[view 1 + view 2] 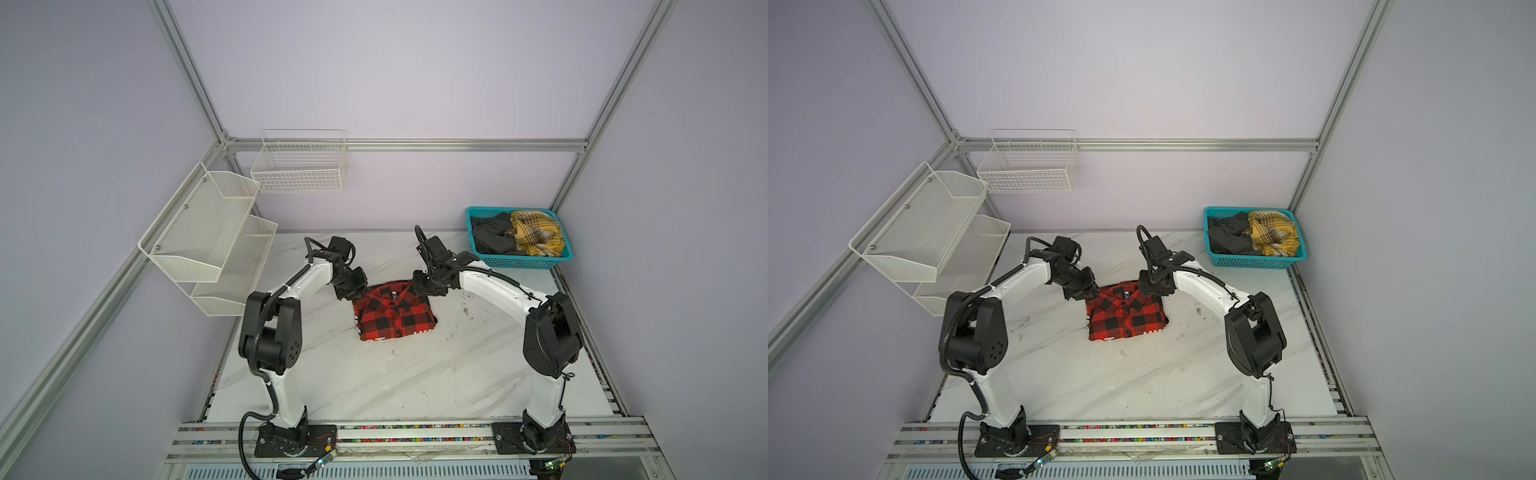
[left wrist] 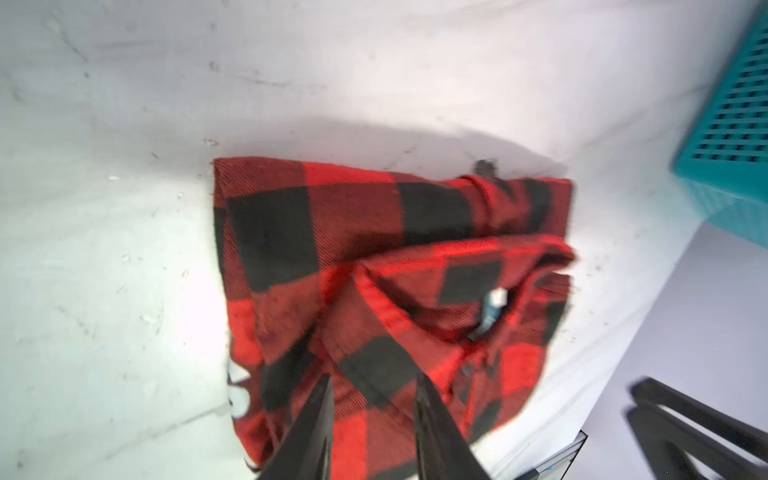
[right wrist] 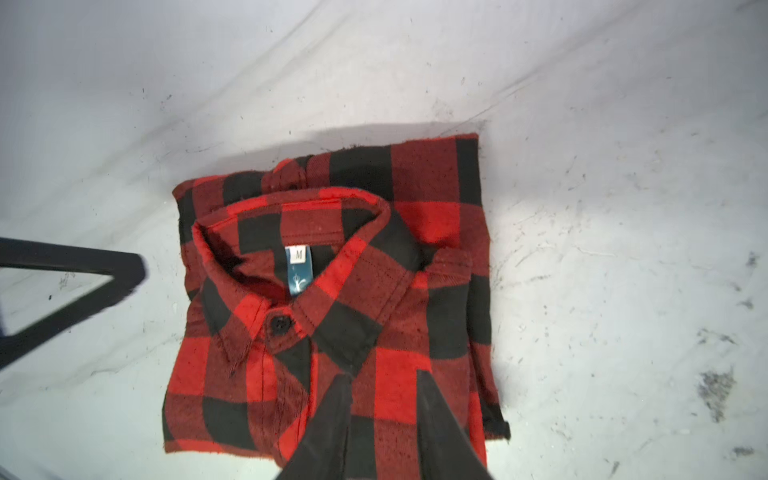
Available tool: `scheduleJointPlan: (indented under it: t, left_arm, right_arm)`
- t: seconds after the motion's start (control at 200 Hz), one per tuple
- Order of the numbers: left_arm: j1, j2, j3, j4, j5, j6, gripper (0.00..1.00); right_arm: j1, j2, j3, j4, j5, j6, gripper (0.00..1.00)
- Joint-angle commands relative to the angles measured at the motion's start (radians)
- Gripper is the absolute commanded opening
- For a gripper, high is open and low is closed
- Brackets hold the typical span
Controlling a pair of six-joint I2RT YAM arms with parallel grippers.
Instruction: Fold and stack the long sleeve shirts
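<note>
Three shirts in view. The red-and-black check shirt (image 1: 395,318) lies folded into a compact rectangle near mid table (image 1: 415,382), collar up and toward the back wall, w/ bits of white block lettering (image 1: 371,338) peeking out at its near edge. The collar label (image 3: 297,270) reads M in the R wrist view, and the top button (image 3: 279,324) is done up. L gripper (image 2: 374,380) hangs over the shirt's far-left shoulder, fingers apart w/ a clear gap and nothing btwn them; can't tell if the tips touch the cloth. R gripper (image 3: 384,374) sits over the far-right shoulder, jaws likewise parted, no cloth pinched. In both top views the two grippers flank the collar, one per side. Yellow plaid shirt (image 1: 536,232) and dark grey shirt (image 1: 494,237) sit crumpled side by side in the teal basket (image 1: 519,262) at the table's back-right corner, well apart from the folded one. A white mesh rack (image 1: 208,232) hangs on the side wall and a wire basket (image 1: 299,166) on the back wall.
</note>
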Motion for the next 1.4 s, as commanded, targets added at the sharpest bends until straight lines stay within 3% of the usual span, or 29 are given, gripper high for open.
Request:
scheduleJointPlan:
  t: [0.0,0.135,0.33,0.52,0.705,0.775,0.905,1.11,1.275,1.395]
  left_arm:
    - [-0.071,-0.104,-0.094,-0.037,0.047,0.008,0.34]
    - [-0.113,-0.117,-0.202,0.005,0.089,-0.025,0.28]
    - [-0.137,-0.057,-0.273,0.076,0.171,-0.058,0.19]
    - [-0.119,0.003,-0.292,0.063,0.030,0.005,0.17]
    - [-0.095,0.054,-0.238,0.036,-0.013,0.055,0.16]
    - [-0.084,0.028,-0.217,0.012,-0.030,0.067,0.21]
    - [-0.056,-0.086,-0.186,-0.026,-0.061,0.066,0.40]
    - [0.061,-0.281,-0.207,-0.051,-0.082,0.053,0.55]
    - [0.192,-0.332,-0.257,-0.076,0.024,0.105,0.63]
    - [0.233,-0.343,-0.346,-0.038,0.082,0.117,0.74]
  right_arm:
    - [0.027,0.017,-0.049,-0.013,-0.021,-0.018,0.26]
    - [0.054,0.046,-0.083,0.006,-0.024,-0.009,0.20]
    - [0.055,0.072,-0.144,0.068,-0.049,0.013,0.18]
    - [0.055,0.106,-0.215,0.132,-0.065,0.038,0.16]
    - [0.067,0.084,-0.206,0.135,-0.076,0.061,0.16]
    - [0.067,0.066,-0.188,0.118,-0.064,0.062,0.16]
    - [0.067,0.026,-0.139,0.076,-0.038,0.062,0.17]
    - [0.061,-0.050,-0.072,0.043,0.016,0.098,0.19]
    - [-0.012,-0.093,-0.071,0.054,-0.021,0.108,0.21]
    - [-0.049,-0.098,-0.084,0.057,-0.042,0.095,0.21]
